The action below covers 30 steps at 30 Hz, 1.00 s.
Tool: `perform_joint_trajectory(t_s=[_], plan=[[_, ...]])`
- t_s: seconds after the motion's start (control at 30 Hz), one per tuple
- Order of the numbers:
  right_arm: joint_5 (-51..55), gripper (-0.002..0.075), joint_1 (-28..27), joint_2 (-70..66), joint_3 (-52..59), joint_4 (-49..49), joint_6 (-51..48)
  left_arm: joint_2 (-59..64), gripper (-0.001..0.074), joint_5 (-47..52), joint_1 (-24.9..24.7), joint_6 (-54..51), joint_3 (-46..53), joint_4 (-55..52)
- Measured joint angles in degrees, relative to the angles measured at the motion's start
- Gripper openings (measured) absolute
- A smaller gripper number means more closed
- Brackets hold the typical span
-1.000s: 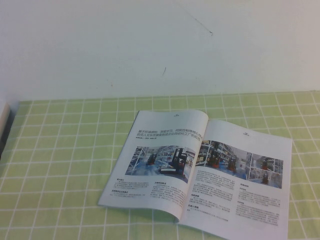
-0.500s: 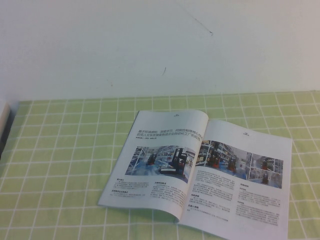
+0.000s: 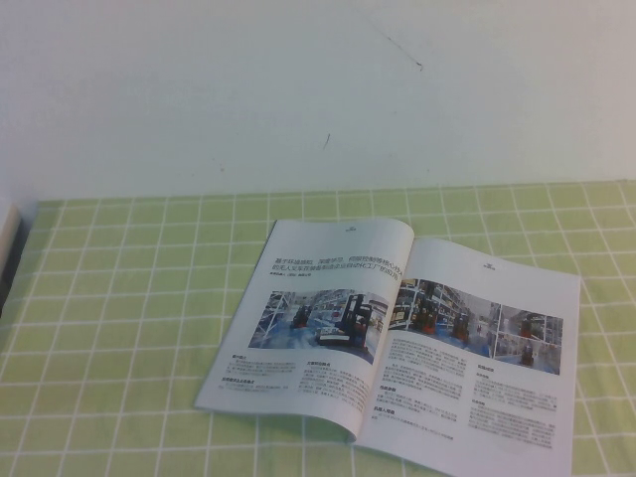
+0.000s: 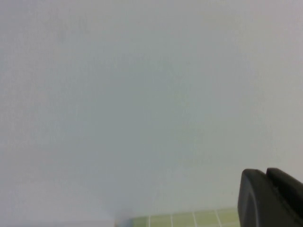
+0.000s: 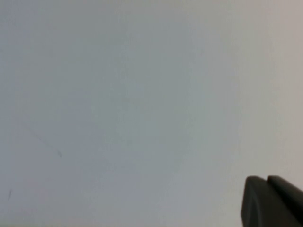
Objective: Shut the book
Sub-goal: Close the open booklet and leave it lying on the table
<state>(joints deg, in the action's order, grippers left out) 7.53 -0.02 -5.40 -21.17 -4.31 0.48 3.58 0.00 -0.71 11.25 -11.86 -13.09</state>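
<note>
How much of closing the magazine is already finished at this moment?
Nothing is done: the magazine lies open on the green checked cloth. Nothing is in hand: the left gripper and right gripper are away from it, facing the white wall. Left: reach a page and fold it over.

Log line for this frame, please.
book: open on checked cloth | left pincer: outside high view, facing wall | right pincer: same | closing: not started

Book (image 3: pixel 397 348) lies open, face up, on the green checked counter (image 3: pixel 119 298), right of centre. White pages carry text and warehouse photos. Left page bows near the spine.
</note>
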Motion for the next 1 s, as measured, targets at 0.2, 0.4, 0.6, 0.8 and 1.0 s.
perform_joint_trajectory(t_s=[0.2,0.4,0.6,0.8,1.0], plan=[[19.39,-0.0003,0.0,-15.94,-10.07,7.75,-5.63,11.63,-0.0004,5.95,0.0,0.55,-5.81,0.98],[25.86,-0.0003,0.0,-30.26,-14.75,21.62,-26.74,27.39,-0.0004,19.07,0.0,-0.92,-12.16,13.9],[22.84,-0.0003,0.0,-40.21,-14.98,38.28,-37.95,44.3,-0.0004,24.18,0.0,-5.83,-15.37,33.48],[24.98,-0.0003,0.0,-53.76,-15.1,52.21,-56.44,59.64,-0.0004,18.23,0.0,-8.27,-15.78,52.2],[26.33,-0.0003,0.0,-69.02,-15.31,57.39,-66.93,72.36,-0.0004,22.44,-0.7,-35.68,-22.85,66.83]])
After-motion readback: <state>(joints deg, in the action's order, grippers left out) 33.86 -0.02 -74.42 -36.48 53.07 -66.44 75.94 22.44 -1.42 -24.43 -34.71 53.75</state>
